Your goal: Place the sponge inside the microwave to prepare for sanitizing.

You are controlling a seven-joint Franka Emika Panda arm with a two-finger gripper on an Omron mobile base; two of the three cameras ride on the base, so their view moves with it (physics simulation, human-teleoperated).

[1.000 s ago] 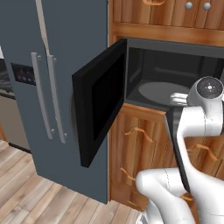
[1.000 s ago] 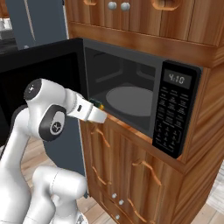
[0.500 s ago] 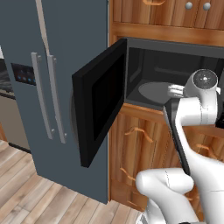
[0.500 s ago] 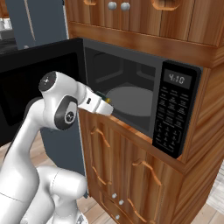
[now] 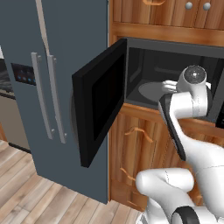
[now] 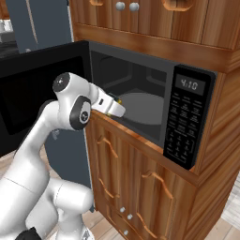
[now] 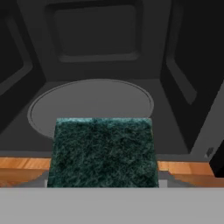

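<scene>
Claw point(image 6: 118, 108) is pinching the sponge point(image 7: 103, 151) at the microwave point(image 6: 140, 110) mouth, turntable point(image 7: 89, 105) just ahead; letting go now is risking it dropping on the front sill.

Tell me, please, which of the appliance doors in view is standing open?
The microwave door, swung out leftward, baring the turntable. The grey fridge doors beside it are shut.

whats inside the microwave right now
The microwave stands open, and inside are grey walls and a bare round turntable. The sponge, held at the gripper, is at the front opening, not yet on the turntable. It hides the turntable's front edge.
</scene>
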